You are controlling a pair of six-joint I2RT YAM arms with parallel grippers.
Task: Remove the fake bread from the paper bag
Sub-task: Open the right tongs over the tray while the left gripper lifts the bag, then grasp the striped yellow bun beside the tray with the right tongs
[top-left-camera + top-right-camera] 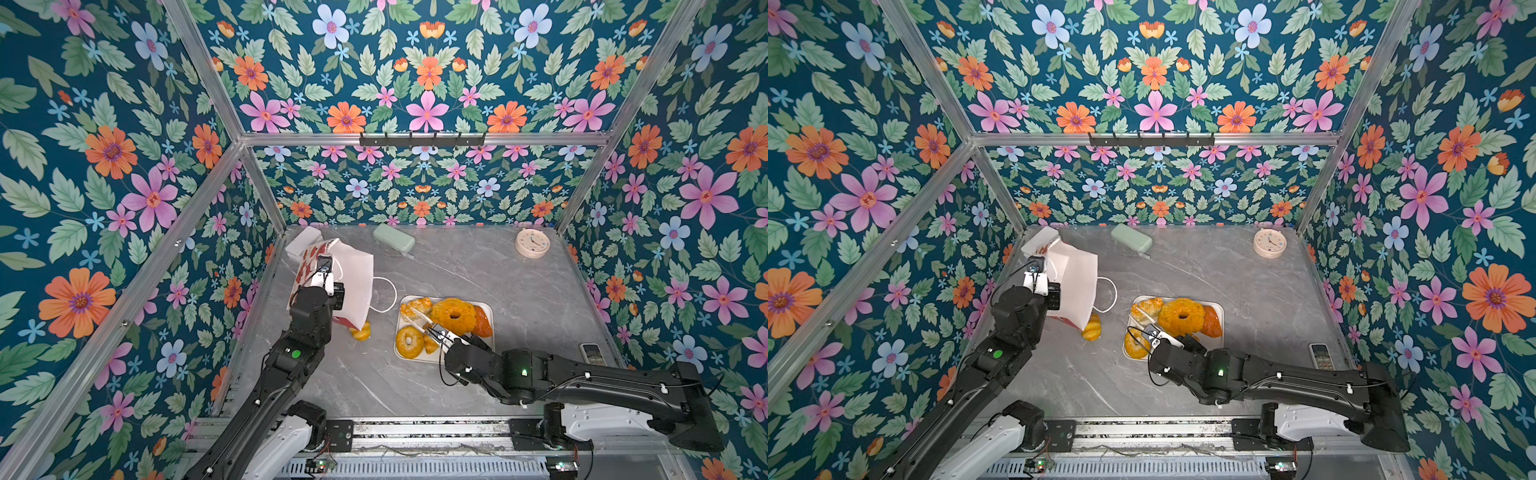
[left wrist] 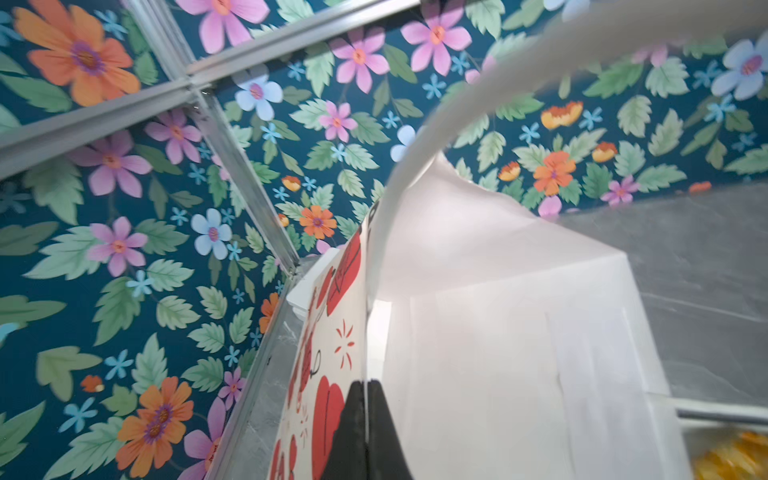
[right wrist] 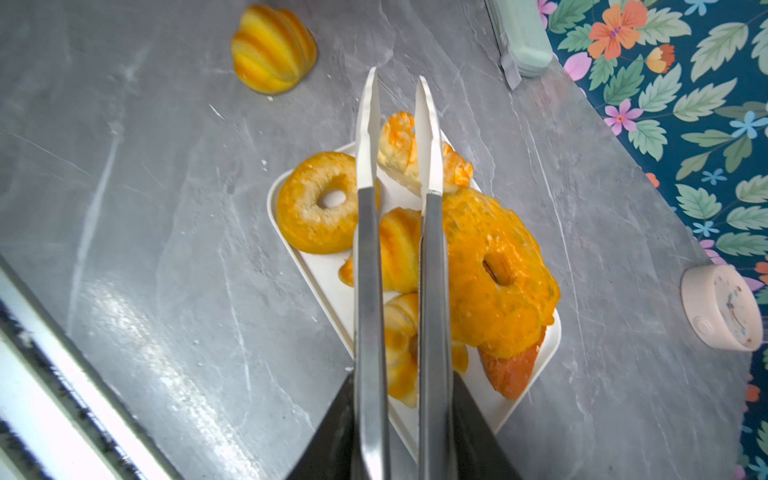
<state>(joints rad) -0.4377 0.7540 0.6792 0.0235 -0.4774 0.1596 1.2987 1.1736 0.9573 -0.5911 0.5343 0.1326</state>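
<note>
Unpacking nears its end: most of the fake bread (image 1: 453, 314) lies piled on a white tray (image 3: 328, 299) in the middle of the grey tabletop (image 1: 498, 270). A single ridged roll (image 3: 272, 50) sits on the bare tabletop between the tray and the paper bag (image 1: 353, 278), right at the bag's red base. The left hand (image 2: 366, 388) is clamped on the bag's printed wall near the rim and holds the bag leaning at the tabletop's far left. The part of the white inside that the left wrist view shows holds nothing, but the bottom is hidden, so whether a piece is left inside cannot be told. The right hand (image 3: 403, 374) grips a pair of tongs (image 3: 368, 270), whose white tips stand narrowly apart and empty above the tray. On this reading, what is left is to check the bag and perhaps move the stray roll to the tray. The count: one bag, one tray, one pair of tongs and, as far as the pile lets one count, seven pieces in view. These are one large ring (image 3: 498, 270), one small ring (image 3: 318, 203) and four pastries or rolls on the tray, plus the roll outside it.
</note>
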